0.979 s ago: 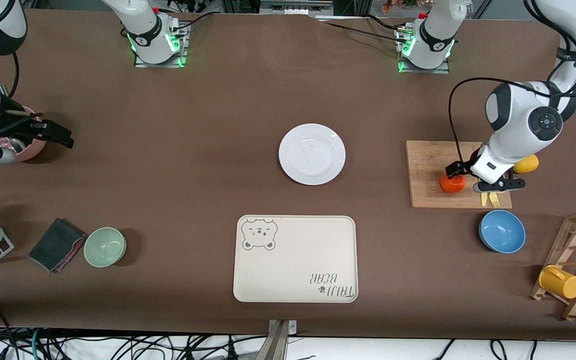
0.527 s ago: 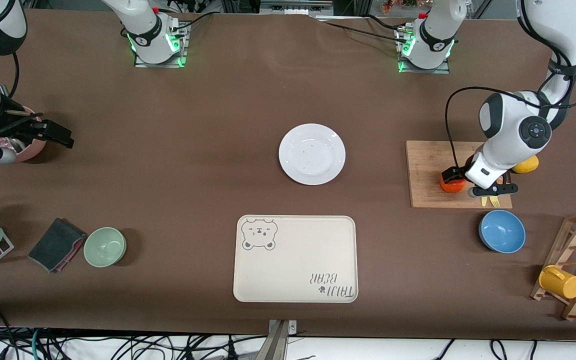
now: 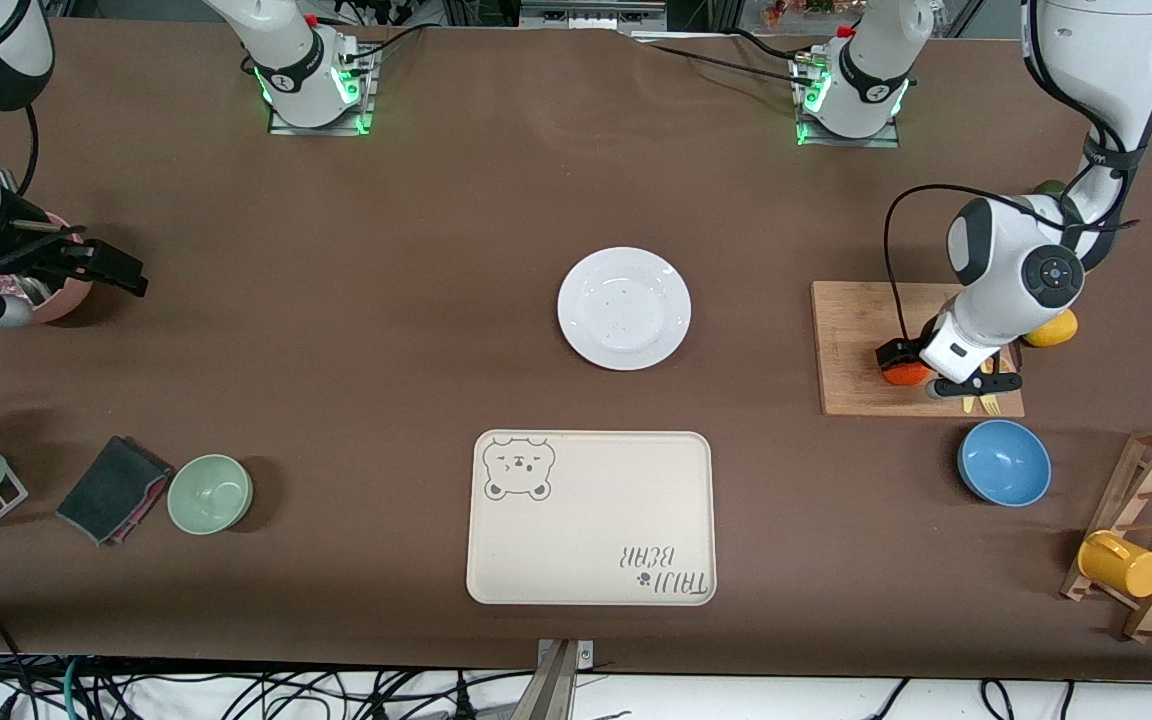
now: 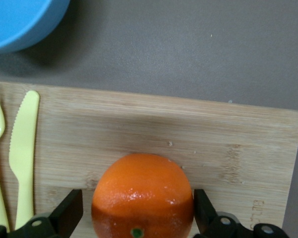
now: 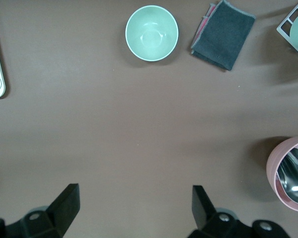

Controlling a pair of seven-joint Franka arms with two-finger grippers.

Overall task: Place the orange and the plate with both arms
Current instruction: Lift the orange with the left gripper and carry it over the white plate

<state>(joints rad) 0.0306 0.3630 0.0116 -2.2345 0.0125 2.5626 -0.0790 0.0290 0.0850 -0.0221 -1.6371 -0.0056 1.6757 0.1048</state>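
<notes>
The orange (image 3: 900,375) sits on a wooden cutting board (image 3: 856,330) toward the left arm's end of the table. My left gripper (image 3: 910,370) is down over it and open. In the left wrist view the orange (image 4: 143,196) lies between the two black fingers (image 4: 69,210) of this gripper (image 4: 138,218), with a small gap on each side. The white plate (image 3: 624,308) lies empty at the table's middle. My right gripper (image 3: 101,265) waits open and empty over bare table beside a pink bowl (image 3: 61,295); its wrist view shows its fingers (image 5: 64,201) wide apart.
A cream bear-print tray (image 3: 591,517) lies nearer the front camera than the plate. A yellow knife and fork (image 3: 981,400) share the board, and a lemon (image 3: 1051,328) lies beside it. A blue bowl (image 3: 1004,462), a mug rack (image 3: 1151,540), a green bowl (image 3: 210,493) and a dark cloth (image 3: 114,489) are around.
My left gripper has moved down until its fingers straddle the orange. The orange, the plate and the right arm have not moved.
</notes>
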